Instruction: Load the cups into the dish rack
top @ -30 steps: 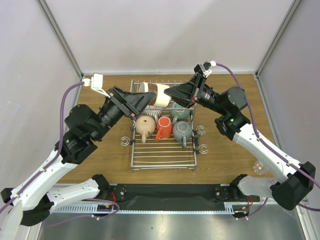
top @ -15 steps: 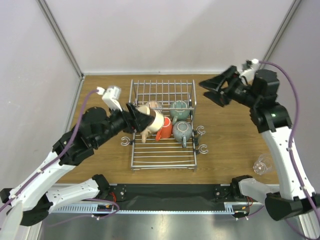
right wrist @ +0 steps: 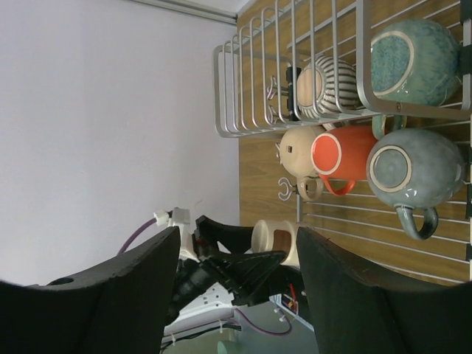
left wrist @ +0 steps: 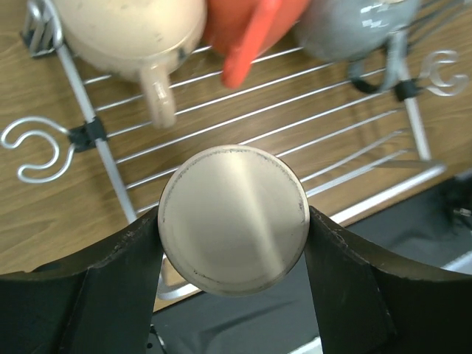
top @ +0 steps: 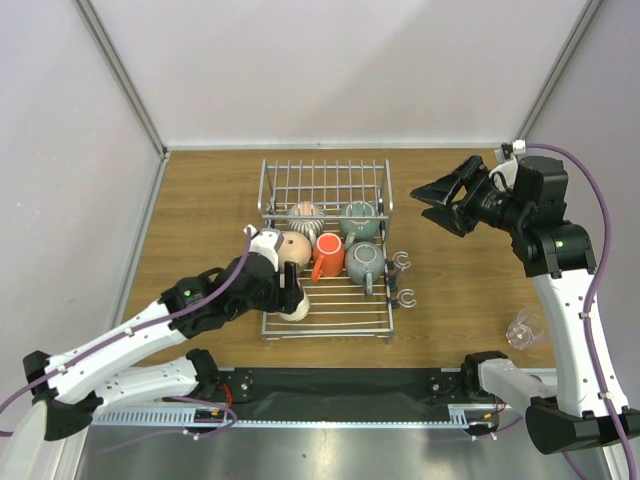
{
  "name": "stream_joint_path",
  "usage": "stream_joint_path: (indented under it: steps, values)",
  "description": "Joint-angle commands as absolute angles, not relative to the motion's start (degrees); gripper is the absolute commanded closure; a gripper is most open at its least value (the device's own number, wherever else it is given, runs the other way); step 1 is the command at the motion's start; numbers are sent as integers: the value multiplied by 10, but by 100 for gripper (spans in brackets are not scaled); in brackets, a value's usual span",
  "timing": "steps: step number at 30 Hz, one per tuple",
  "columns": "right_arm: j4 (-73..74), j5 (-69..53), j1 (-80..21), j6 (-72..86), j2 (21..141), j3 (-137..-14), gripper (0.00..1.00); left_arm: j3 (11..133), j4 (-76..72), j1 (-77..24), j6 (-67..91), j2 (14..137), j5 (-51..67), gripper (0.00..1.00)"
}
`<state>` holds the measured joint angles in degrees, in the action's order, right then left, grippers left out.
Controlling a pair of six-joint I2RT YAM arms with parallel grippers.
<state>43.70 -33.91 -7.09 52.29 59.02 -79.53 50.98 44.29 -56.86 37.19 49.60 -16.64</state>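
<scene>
The left pincer [left wrist: 232,230] grips a cream cup [left wrist: 230,199] across its width, flat end toward the wrist camera, poised over the front left corner of the rack [top: 325,165]. The cup seems to hang inside the rack's side rail, so I judge it should stay inward while going down, or the rim may land on the rail and tip. Keep it clear of the beige mug's [left wrist: 133,29] handle just behind. Lower until the cup rests on the slats, then spread the fingers. The right pincer [top: 440,200] stands wide open and empty, right of the rack. A glass [top: 520,330] waits on the desk [top: 200,200].
</scene>
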Motion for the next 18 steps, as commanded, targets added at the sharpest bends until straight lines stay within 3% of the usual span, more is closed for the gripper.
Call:
stream_joint_path:
  steps: [1,18]
  values:
    - [440,-352,-68,512,584,-797,30,493,425,-570,388,509,-210,100]
    - [456,-352,-58,508,565,-783,30,438,359,-549,392,553,-185,100]
